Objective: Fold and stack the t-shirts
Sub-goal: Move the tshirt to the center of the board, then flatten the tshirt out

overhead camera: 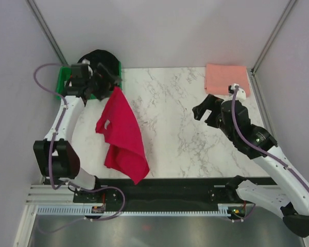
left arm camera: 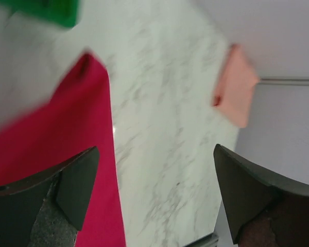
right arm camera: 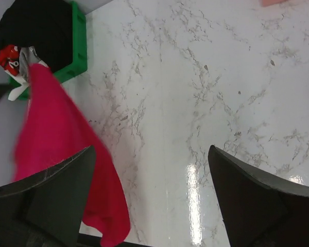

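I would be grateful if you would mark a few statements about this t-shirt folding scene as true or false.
1. The pink t-shirt lies folded at the table's far right corner. True.
2. The red t-shirt is stacked on the pink one. False: it is rumpled and unfolded on the left side, well apart from the pink one.
3. The right gripper is open with nothing between its fingers. True.
4. The green bin stands at the near right corner. False: it is at the far left corner.
5. The left gripper is clamped shut on the pink t-shirt. False: its jaws stand wide apart, and the pink t-shirt is far across the table.
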`<state>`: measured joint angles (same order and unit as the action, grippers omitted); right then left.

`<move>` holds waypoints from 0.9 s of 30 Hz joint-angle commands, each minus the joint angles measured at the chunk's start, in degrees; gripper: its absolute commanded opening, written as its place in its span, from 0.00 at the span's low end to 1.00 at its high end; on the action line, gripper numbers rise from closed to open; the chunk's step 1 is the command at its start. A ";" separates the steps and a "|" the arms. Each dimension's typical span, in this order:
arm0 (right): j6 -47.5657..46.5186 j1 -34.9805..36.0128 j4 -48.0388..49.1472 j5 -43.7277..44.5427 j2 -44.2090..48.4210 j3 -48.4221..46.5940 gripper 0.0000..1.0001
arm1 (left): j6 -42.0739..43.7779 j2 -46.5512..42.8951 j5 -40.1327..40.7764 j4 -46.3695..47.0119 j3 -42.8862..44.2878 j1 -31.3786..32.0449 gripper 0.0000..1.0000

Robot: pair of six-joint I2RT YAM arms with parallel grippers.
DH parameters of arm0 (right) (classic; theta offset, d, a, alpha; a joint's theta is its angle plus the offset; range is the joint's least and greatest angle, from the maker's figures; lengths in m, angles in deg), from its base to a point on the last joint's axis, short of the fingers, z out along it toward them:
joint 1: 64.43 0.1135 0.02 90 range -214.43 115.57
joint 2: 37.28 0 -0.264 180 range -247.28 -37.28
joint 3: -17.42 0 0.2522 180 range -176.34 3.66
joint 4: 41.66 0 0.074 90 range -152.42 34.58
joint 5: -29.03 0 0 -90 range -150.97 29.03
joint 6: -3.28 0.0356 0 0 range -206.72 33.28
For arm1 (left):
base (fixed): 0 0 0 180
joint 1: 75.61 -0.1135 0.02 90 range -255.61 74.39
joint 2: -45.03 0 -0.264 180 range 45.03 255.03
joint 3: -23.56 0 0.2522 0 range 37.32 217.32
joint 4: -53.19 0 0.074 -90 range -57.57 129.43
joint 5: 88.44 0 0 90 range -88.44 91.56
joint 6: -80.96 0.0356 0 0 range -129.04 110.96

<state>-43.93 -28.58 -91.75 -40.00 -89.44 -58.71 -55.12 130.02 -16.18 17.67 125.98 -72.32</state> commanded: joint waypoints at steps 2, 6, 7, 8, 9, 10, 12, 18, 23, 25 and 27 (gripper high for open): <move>-0.34 0.18 -12.09 -5.29 -6.54 -0.74 0.98 | 1.95 -3.07 -6.87 -11.43 -8.60 -5.31 1.00; 2.56 4.37 -4.22 -10.50 -6.73 9.07 0.98 | 10.38 -8.94 1.88 -16.90 -9.47 -5.14 1.00; 3.52 6.05 -2.70 -11.12 -6.73 10.41 0.98 | 14.93 -10.27 4.53 -18.65 -9.47 -4.87 1.00; 4.32 8.07 -1.56 -10.95 -7.60 12.51 0.97 | 17.06 -11.76 7.08 -21.54 -9.47 -4.09 0.99; 5.80 12.79 0.54 -9.73 -8.39 13.23 0.98 | 18.91 -14.39 10.32 -22.96 -10.08 -3.99 0.96; 6.51 15.01 1.17 -8.76 -9.35 13.67 0.98 | 21.62 -16.07 11.14 -24.02 -10.87 -3.91 0.92; 8.70 19.32 1.88 -7.18 -13.22 14.29 0.98 | 22.62 -19.32 12.19 -25.87 -13.24 -0.31 0.83; 12.67 18.65 0.57 0.56 -12.36 16.14 0.98 | 11.06 -27.86 18.87 -30.18 -29.91 22.26 0.71; 11.18 15.04 -1.09 0.04 -8.13 16.76 0.98 | -0.22 -25.68 22.66 -30.36 -37.85 41.92 0.62; 11.09 14.59 -2.33 -0.05 -8.04 16.84 0.98 | -4.95 -24.35 23.71 -30.62 -40.84 46.17 0.57; 11.70 14.51 -2.86 -0.23 -6.82 17.98 0.98 | -9.35 -23.99 24.33 -31.15 -44.34 50.66 0.53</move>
<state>-33.36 -13.93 -93.07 -41.55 -97.57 -41.68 -53.57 106.63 4.02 -11.46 84.39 -25.90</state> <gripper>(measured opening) 0.982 0.543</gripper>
